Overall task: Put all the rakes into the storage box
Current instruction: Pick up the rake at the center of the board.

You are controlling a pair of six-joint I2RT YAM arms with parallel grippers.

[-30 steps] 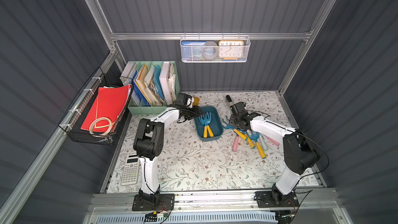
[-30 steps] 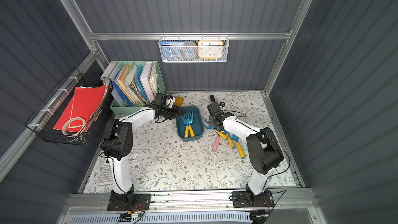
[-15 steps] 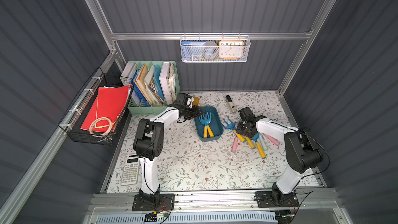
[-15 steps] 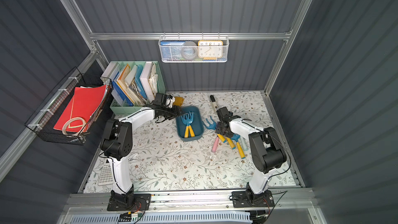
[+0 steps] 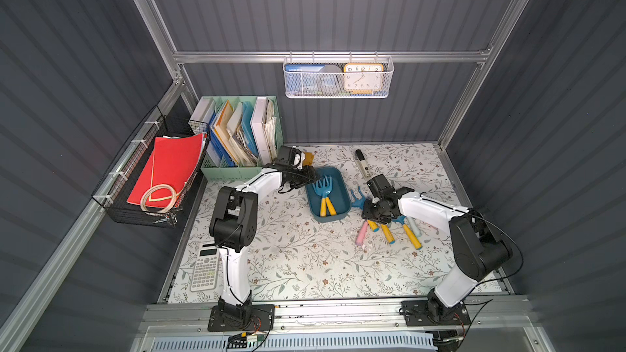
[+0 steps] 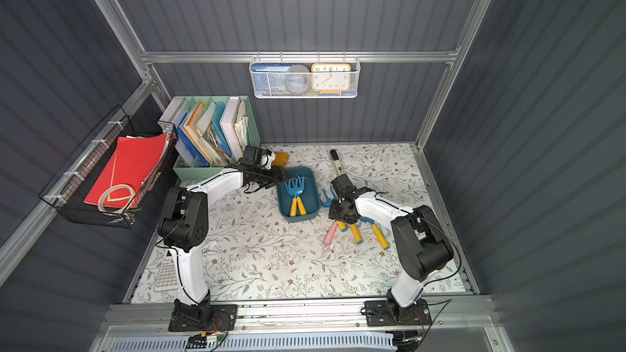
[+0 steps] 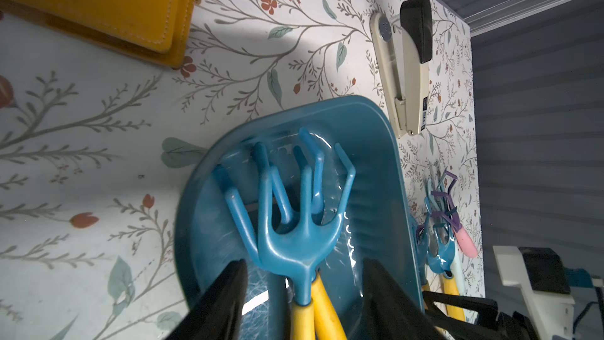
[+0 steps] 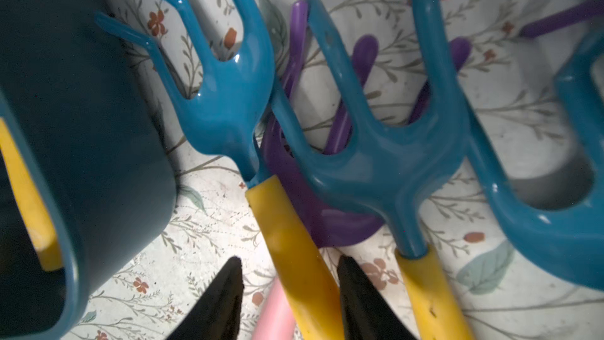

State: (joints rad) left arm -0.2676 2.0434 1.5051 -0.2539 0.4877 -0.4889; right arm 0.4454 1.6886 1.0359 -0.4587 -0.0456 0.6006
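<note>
A robot test cell dressed as an office nook: dark corrugated walls on aluminium framing (image 5: 325, 56), a file organizer (image 5: 237, 137) of folders, a calculator (image 5: 205, 267), a stapler (image 5: 361, 163), a clock (image 5: 363, 77).

Two robot arms, the left arm (image 5: 233, 225) and right arm (image 5: 450, 231), wear glossy white shells over bulky black joints. Thin black cables trail along each. Black base plates carry screws behind tapered black fingers (image 8: 222, 302).

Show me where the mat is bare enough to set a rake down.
The widest bare patch on the mat lies between the two arm bases, in front of the storage box. The back right corner beyond the stapler is free too. Crowded: the rake pile under the right pincer.
</note>
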